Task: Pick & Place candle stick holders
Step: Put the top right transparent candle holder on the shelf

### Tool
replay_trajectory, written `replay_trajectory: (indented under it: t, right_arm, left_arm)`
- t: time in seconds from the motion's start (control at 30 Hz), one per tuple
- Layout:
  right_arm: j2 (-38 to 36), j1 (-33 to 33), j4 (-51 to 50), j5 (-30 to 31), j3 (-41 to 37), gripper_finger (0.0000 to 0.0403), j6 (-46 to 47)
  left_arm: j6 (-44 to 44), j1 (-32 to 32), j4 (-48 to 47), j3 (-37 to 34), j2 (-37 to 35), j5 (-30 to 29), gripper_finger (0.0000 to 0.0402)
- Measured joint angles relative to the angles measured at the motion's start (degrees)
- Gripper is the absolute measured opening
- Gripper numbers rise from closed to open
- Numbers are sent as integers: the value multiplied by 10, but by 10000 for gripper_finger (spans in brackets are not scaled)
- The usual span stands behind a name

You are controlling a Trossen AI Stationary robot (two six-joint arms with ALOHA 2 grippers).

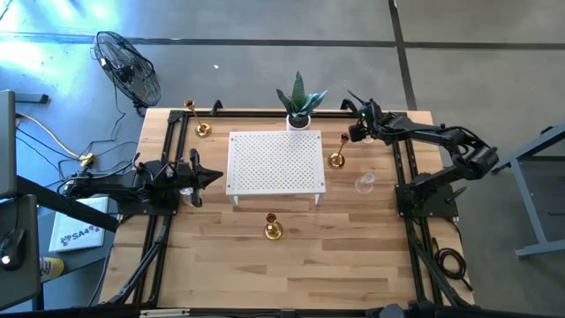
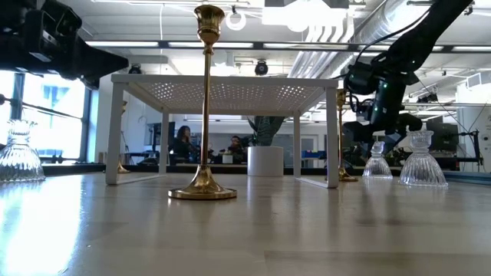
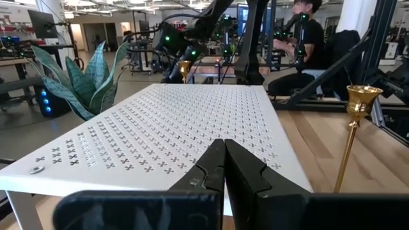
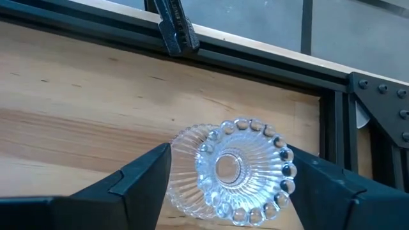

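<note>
My right gripper is open near the table's far right corner, pointing down over a clear glass holder. Its fingers stand on either side of the holder and above it, touching nothing. A second glass holder stands on its base at the right, and a third shows at the left in the low view. Gold holders stand at the far left, right of the white stand and near the front middle. My left gripper is shut and empty, left of the stand.
A white perforated stand sits on four legs mid-table. A green plant in a white pot stands behind it. Black frame rails with a clamp run along the far edge. People sit in the room beyond.
</note>
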Motion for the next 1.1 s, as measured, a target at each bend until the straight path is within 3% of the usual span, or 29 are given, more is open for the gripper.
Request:
replay_trajectory:
  t: [0.17,0.5,1.1]
  right_arm:
    - [0,0,-1,0,0,242,-11]
    - [-1,0,3,19,0,140,-27]
    - [-1,0,-3,18,1,130,-79]
  left_arm:
    - [-1,0,-7,0,0,0,1]
    - [-2,0,-22,0,0,1,1]
    - [-3,0,-30,0,0,2,1]
